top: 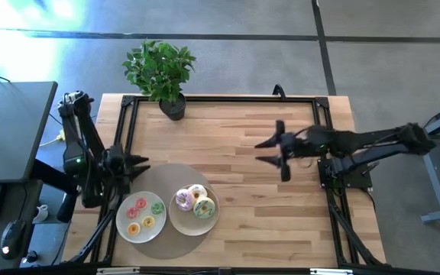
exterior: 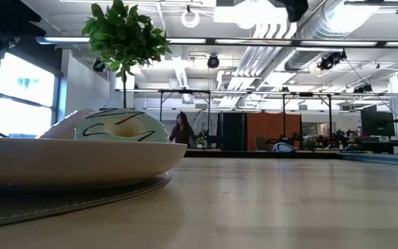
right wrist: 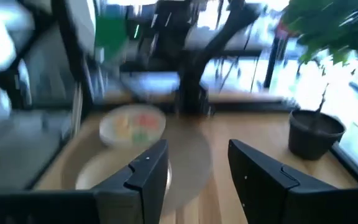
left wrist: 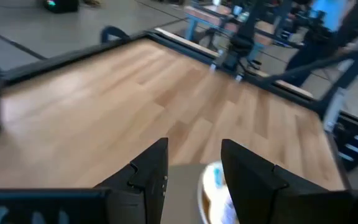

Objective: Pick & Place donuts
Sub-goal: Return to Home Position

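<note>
Three larger donuts, pink (top: 183, 200), cream-white (top: 197, 192) and green (top: 204, 207), lie on a round white plate (top: 180, 221). Several mini donuts (top: 145, 214), red, green and yellow, lie on a second white plate (top: 122, 226) to its left. In the low view the green donut (exterior: 121, 127) tops the plate's rim. My left gripper (top: 142, 166) is open above the table's left edge, just behind the left plate. My right gripper (top: 263, 151) is open over the table's right half, well right of the plates, and empty.
Both plates sit on a round grey mat (top: 166, 246) near the table's near-left part. A potted plant (top: 160, 72) stands at the far edge. A black frame (top: 228, 98) borders the table. Bare wood lies between the plates and my right gripper. A person (exterior: 182, 130) is far behind.
</note>
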`<state>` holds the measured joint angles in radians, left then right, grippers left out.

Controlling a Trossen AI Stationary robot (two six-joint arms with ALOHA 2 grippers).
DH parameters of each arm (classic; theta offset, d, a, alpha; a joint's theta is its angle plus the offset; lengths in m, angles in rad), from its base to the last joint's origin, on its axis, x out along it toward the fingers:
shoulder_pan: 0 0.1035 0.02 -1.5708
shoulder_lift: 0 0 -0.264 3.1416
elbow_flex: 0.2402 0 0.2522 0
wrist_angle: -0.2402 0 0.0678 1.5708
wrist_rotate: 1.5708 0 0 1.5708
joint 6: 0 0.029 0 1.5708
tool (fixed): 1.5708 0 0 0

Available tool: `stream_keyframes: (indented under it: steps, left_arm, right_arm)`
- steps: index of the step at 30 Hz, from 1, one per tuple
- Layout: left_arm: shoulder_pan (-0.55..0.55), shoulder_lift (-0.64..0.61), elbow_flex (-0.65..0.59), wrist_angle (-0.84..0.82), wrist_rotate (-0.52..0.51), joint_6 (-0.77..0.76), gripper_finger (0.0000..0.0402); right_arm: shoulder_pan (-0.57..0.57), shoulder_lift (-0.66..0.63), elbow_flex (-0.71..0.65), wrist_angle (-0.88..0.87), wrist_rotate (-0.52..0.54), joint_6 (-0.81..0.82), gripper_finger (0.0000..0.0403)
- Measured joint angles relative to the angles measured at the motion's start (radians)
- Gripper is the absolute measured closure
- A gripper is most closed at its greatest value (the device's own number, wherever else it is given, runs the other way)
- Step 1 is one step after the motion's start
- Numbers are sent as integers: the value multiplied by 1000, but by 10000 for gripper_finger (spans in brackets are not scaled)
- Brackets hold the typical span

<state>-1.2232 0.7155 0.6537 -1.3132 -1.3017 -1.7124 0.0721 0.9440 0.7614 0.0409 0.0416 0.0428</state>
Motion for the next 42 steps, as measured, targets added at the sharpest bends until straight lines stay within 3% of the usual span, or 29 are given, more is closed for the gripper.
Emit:
stream_keyframes:
  steps: [7,11,15,19,23,27,31,36,39,42]
  left_arm:
    - [0,-37,-188,624,65,477,254]
    - [62,-35,-276,885,131,643,254]
    - [227,-38,-306,1003,313,750,254]
    - [436,-39,-311,1184,540,1069,254]
    - [638,-107,-310,1154,678,1195,254]
    - [762,-291,-312,1130,781,1324,254]
    - [844,-454,-355,1119,899,1426,254]
    - [907,-628,-449,1113,876,1457,254]
    - [943,-718,-497,1130,881,1472,254]
    - [977,-707,-504,1126,912,1471,254]
  right_arm:
    - [-140,-239,-235,137,-137,70,240]
    - [-165,-319,-303,184,-163,49,235]
    - [-208,-364,-319,173,-169,19,233]
    - [-256,-384,-319,167,-250,-17,237]
    - [-299,-385,-319,146,-286,-36,236]
    - [-349,-390,-319,108,-294,-15,233]
    - [-387,-402,-319,80,-404,-4,236]
    - [-398,-402,-324,91,-451,2,236]
    - [-398,-403,-401,233,-451,15,232]
    - [-410,-405,-480,385,-452,39,230]
